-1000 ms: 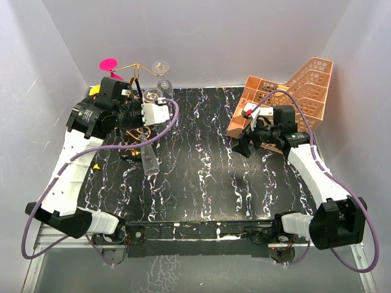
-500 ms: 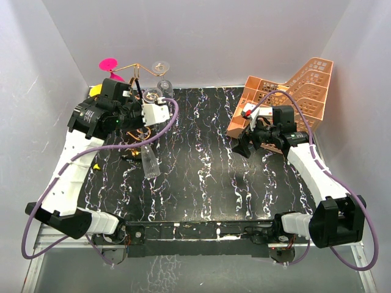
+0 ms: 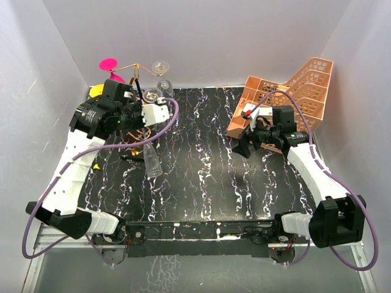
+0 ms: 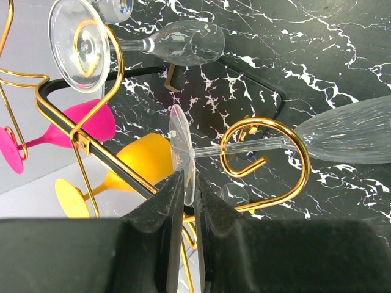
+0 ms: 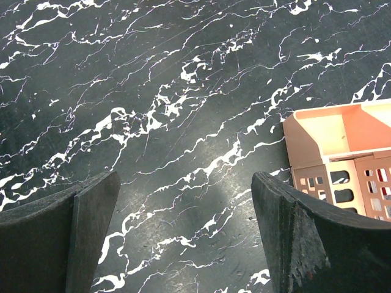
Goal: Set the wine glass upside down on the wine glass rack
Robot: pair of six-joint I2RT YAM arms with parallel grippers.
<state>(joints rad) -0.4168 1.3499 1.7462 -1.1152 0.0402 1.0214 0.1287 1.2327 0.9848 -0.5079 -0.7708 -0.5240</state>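
Observation:
My left gripper [image 4: 185, 183] is shut on the round foot of a clear wine glass [image 4: 354, 137]. The glass's stem runs through a gold scroll curl [image 4: 256, 121] of the wine glass rack. In the top view the glass [image 3: 151, 160] hangs tilted below the left gripper [image 3: 139, 125], bowl toward the near side and well above the table. The rack [image 3: 131, 67] stands at the far left. My right gripper [image 3: 250, 145] is open and empty over the dark table [image 5: 183, 122], far from the glass.
Another clear glass [image 4: 189, 43] hangs on the rack, with a pink glass [image 4: 91, 122] and a yellow glass [image 4: 143, 159] behind it. An orange perforated tray rack [image 3: 287, 97] stands at the far right, its corner beside my right fingers [image 5: 342, 146].
The left gripper and the held glass have shifted very slightly at the rack, and the bowl swung a little to the right. The right arm has not moved.

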